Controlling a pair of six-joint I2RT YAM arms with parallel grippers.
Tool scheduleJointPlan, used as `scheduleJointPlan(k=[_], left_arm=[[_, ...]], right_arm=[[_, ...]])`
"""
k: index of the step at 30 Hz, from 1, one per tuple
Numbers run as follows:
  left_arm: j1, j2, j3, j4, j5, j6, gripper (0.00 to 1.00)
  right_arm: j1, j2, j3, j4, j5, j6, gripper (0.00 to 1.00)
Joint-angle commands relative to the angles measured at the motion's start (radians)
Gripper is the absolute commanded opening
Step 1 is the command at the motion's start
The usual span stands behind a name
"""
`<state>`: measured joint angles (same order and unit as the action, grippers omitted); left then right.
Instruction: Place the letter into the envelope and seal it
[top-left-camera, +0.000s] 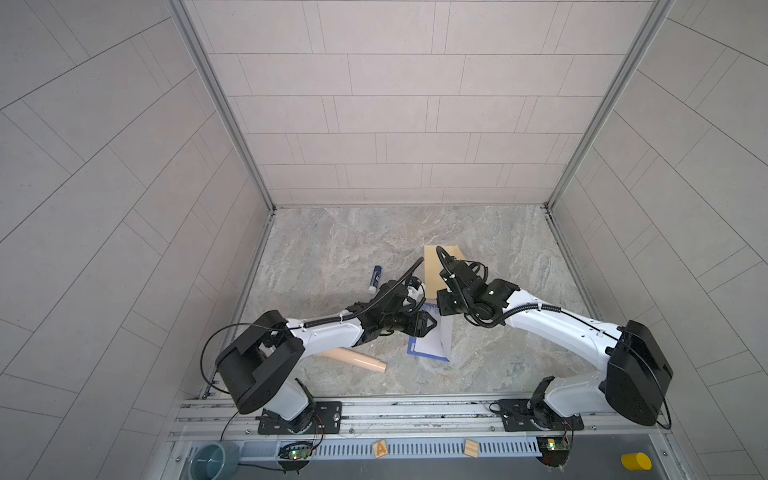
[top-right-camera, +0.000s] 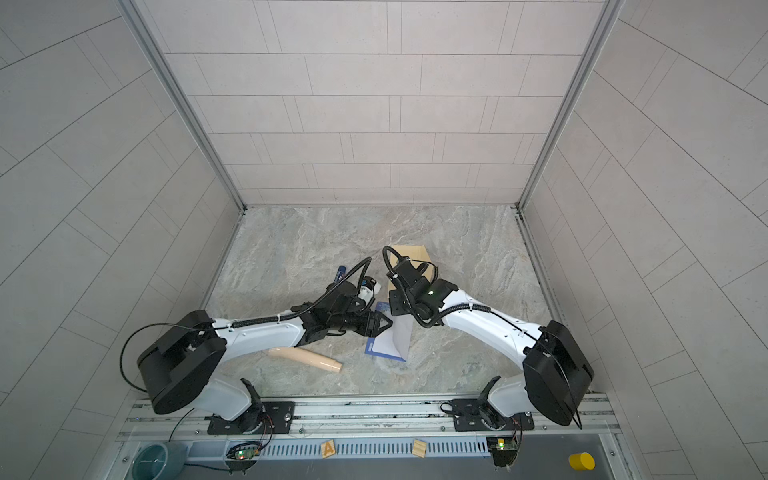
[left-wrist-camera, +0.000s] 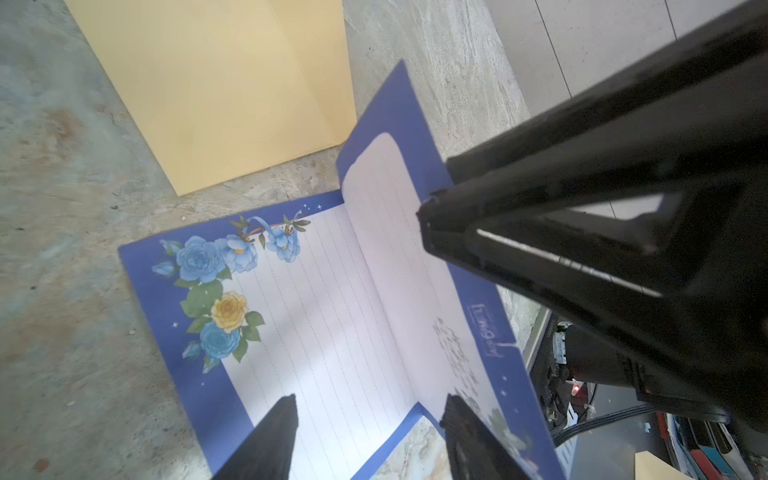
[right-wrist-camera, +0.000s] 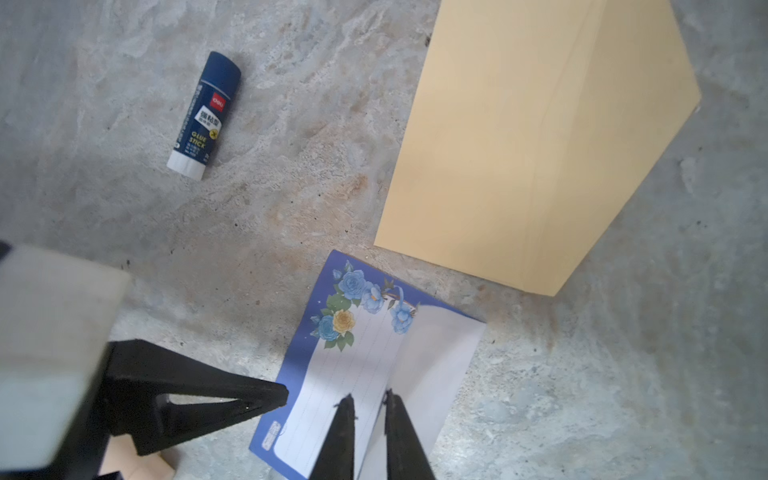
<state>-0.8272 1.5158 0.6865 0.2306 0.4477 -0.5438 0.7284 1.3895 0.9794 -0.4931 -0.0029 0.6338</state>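
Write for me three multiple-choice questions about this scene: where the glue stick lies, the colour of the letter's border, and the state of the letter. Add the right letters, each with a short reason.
1. Where does the glue stick lie?
A. On the table, apart from the envelope
B. On top of the envelope
C. Inside the envelope

2. What colour is the border of the letter?
A. Red
B. Green
C. Dark blue

3. In what state is the letter?
A. Fully flat
B. Partly folded, one half raised
C. Inside the envelope

1 A: bare table shows between it and the envelope.
2 C: a dark blue band frames the lined sheet.
3 B: one half lies flat, the other stands up from the crease.
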Motion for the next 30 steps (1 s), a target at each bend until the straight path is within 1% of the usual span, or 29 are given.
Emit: scheduleJointPlan(k=[1,2,8,11,13,15,18,22,24,30], left_arm=[[-0.004,0.000,0.033,0.003,-0.004,0.002,0.62],[-0.004,-0.003,0.033,-0.002,-0.005,0.004,0.62],[-0.004,-0.067,0.055,-0.087,-0.047,0.068,0.62],[-0.004,-0.129,0.063,-0.136,-0.082,0.112,0.62],[-0.003,-0.175,0.065,-0.157,-0.108,0.139,0.63],[-0.003,-0.227,0.063,-0.169,-0.139,0.173,0.63],[-0.003,-0.305,0.038,-0.134,-0.193,0.220,0.65],[-0.002,-0.393,0.020,-0.109,-0.251,0.296,0.68],[-0.001,-0.414,0.013,-0.091,-0.270,0.324,0.71],[-0.001,-0.411,-0.004,-0.018,-0.230,0.420,0.75]], right_arm=[[0.006,-0.007,0.010,-0.042,-0.004,0.001,0.03],[0.005,-0.014,0.008,-0.041,-0.010,-0.001,0.00],[0.000,-0.098,0.013,-0.031,-0.067,-0.067,0.00],[0.001,-0.170,0.013,-0.006,-0.126,-0.188,0.00],[-0.001,-0.226,0.011,0.002,-0.128,-0.241,0.00],[-0.001,-0.283,0.015,-0.001,-0.125,-0.321,0.00],[-0.011,-0.334,0.040,-0.021,-0.121,-0.425,0.00],[-0.023,-0.347,0.090,-0.068,-0.129,-0.540,0.00],[-0.028,-0.345,0.113,-0.087,-0.135,-0.582,0.00],[-0.034,-0.320,0.201,-0.161,-0.200,-0.733,0.00]])
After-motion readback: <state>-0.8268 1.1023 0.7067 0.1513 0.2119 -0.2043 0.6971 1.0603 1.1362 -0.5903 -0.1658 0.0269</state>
